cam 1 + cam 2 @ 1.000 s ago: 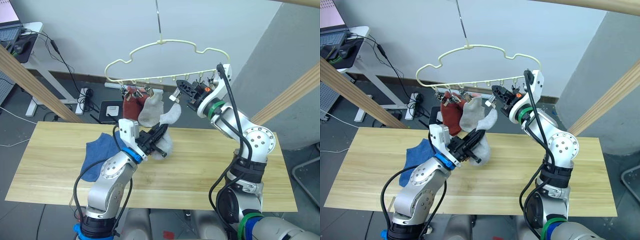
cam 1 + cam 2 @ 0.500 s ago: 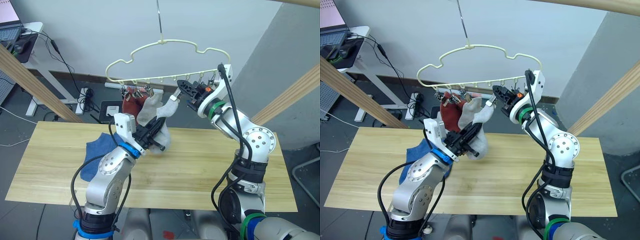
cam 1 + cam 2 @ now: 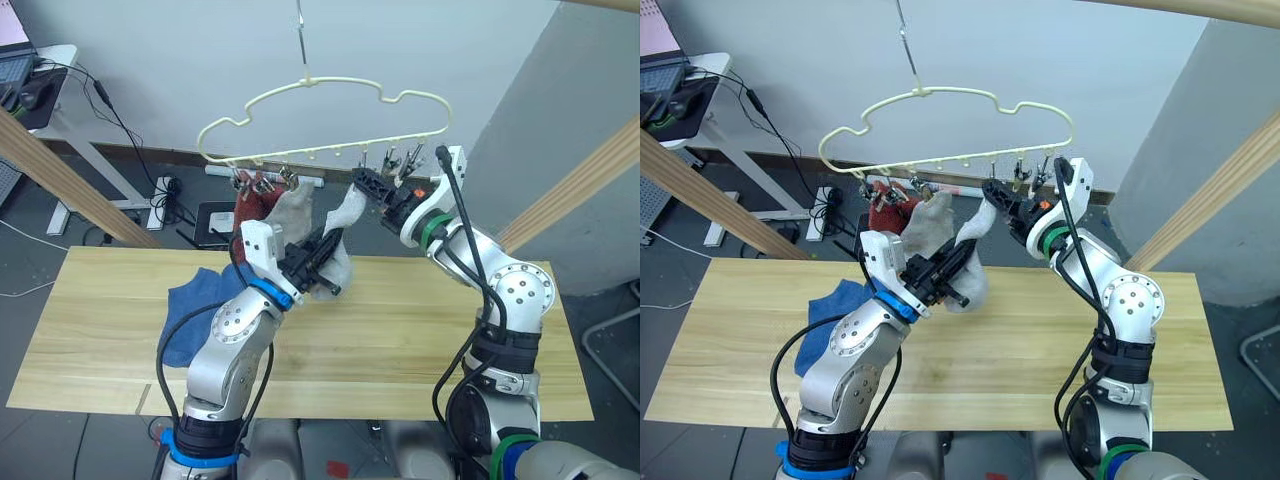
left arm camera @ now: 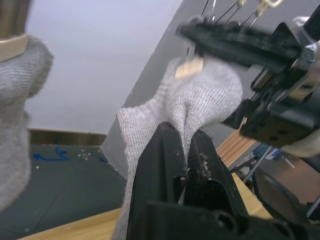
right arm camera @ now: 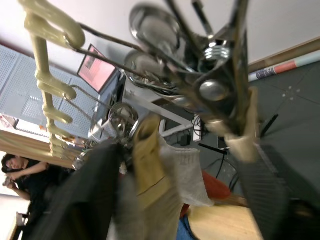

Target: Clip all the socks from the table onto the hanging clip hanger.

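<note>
Knit fabric marks every sock here. Under the clip hanger (image 3: 320, 120), a pale yellow wire cloud shape, a rust red sock (image 3: 252, 196) and a light grey sock (image 3: 289, 213) hang from its left clips. Just below its middle clips, the left gripper (image 3: 327, 243) is closed on a second grey sock (image 3: 343, 240), lifting it. At the hanger's right clips, the right gripper (image 3: 366, 181) is wide open, holding nothing. Below the hanger, a blue sock (image 3: 193, 305) lies crumpled on the plank table (image 3: 420, 340), partly hidden by the left arm.
</note>
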